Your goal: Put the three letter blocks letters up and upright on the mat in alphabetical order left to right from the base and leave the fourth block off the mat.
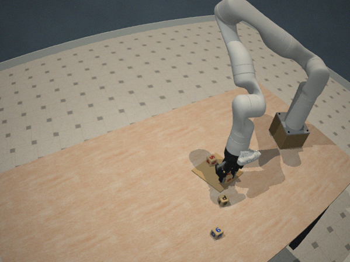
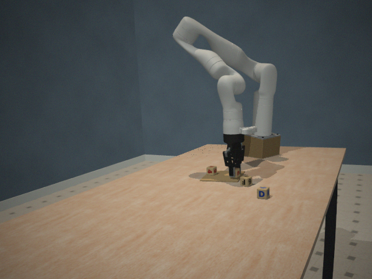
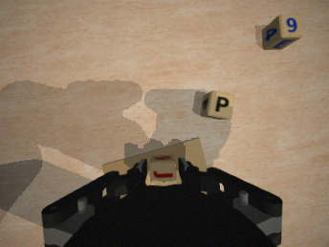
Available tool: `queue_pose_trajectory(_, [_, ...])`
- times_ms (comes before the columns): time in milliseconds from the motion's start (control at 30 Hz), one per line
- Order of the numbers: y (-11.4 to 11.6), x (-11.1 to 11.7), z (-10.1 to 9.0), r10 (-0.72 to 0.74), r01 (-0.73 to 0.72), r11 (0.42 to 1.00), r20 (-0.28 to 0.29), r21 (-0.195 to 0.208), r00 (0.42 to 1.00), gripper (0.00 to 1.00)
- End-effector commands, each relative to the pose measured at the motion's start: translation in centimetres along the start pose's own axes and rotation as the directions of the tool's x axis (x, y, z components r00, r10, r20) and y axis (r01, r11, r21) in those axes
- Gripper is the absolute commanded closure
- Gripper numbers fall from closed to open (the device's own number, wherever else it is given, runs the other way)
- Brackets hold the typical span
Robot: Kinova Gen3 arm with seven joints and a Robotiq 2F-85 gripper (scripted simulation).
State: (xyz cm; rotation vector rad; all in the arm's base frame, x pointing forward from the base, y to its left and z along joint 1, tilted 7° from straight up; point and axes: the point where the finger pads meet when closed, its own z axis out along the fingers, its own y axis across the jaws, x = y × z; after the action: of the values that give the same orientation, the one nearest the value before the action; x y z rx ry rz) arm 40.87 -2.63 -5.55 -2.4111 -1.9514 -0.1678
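Observation:
My gripper (image 1: 227,178) (image 2: 235,173) (image 3: 163,165) is open, its fingers low on either side of a block with red marks (image 1: 229,179) (image 2: 237,172) (image 3: 163,174). That block is on the tan mat (image 1: 204,173) (image 2: 220,177) (image 3: 194,149); its top looks like a red J, sideways in the wrist view, and the fingers partly hide it. A block with a red S-like mark on top (image 1: 211,160) (image 2: 211,170) stands on the mat beyond the gripper. The black P block (image 1: 223,200) (image 2: 246,180) (image 3: 219,104) lies on the table off the mat, P on top.
A block with a blue 9 or 6 on top (image 1: 217,232) (image 2: 263,192) (image 3: 283,32) lies on the table, off the mat and farther out than the P block. The robot's base box (image 1: 288,135) (image 2: 261,146) stands at the far end of the table.

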Motion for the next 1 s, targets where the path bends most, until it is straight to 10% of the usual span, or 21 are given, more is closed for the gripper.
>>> queue_pose_trajectory(0, [0.0,0.1,-0.1,0.005,-0.005,1.000,-0.001,-0.002,1.000,0.54])
queue_pose_trajectory(967, [0.1,0.1,-9.0,0.001,-0.001,1.000,0.000,-0.002,1.000,0.54])
